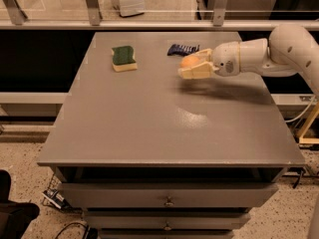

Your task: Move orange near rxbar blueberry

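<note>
The orange (189, 61) is a small round fruit held between the cream fingers (195, 72) of my gripper (192, 65), lifted above the grey table (164, 118). The gripper reaches in from the right on a white arm and is shut on the orange. The rxbar blueberry (181, 49), a flat dark-blue wrapper, lies on the table's far side, just behind and slightly left of the gripper. The orange is close to it, a short way in front.
A yellow sponge with a green top (123, 58) lies at the table's far left. A glass rail with metal posts (92, 4) runs behind the table. Drawers (169, 201) sit below the front edge.
</note>
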